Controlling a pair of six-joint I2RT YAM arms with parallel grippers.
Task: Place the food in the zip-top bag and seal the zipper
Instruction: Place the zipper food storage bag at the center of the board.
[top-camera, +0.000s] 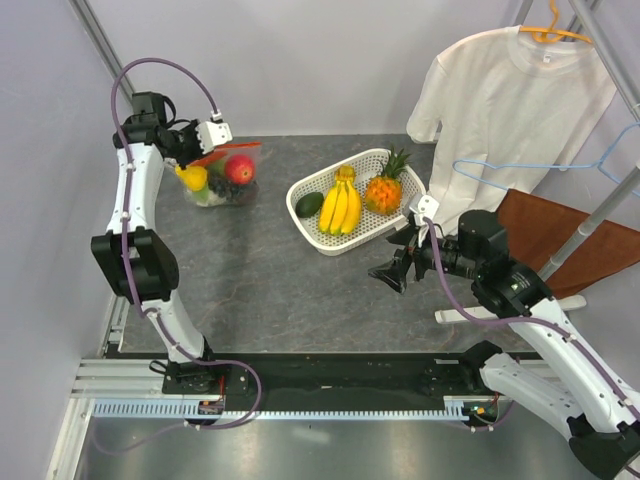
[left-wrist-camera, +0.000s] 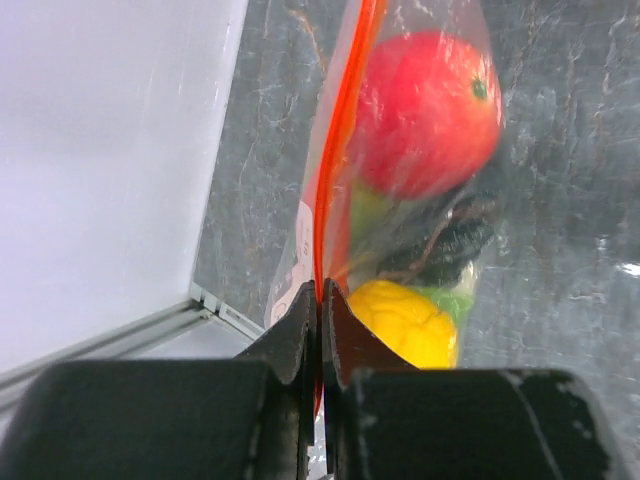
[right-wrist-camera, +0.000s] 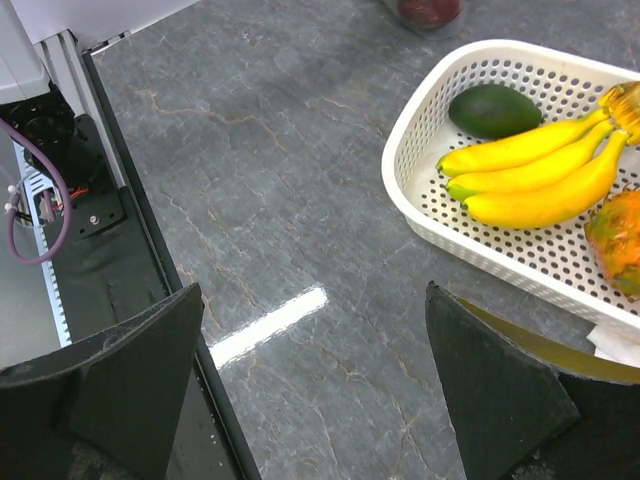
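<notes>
Closest to the arm bases, the right gripper hangs over the bare grey table. Its two fingers are spread wide apart and there is nothing between them. Just past it sits the white basket with bananas and a dark green avocado in it. Far off, in the back left corner by the wall, is the zip-top bag, held up by the left gripper. The food is inside it: a red round fruit, a yellow piece and dark grapes, all pressed together behind the clear plastic. The left gripper is squeezed tight on the zipper, with the thin red-orange strip caught between its two fingers. The rest of the strip runs on away from the fingers. So the job now looks like closing the bag. To do it well, the left gripper should keep its tight pinch and slide slowly along the strip, right to the far end, keeping the strip straight in the middle of the fingers. The bag is floppy and may get dragged along, so the free right gripper could hold it steady. I cannot tell if the strip ahead is already pressed together.
</notes>
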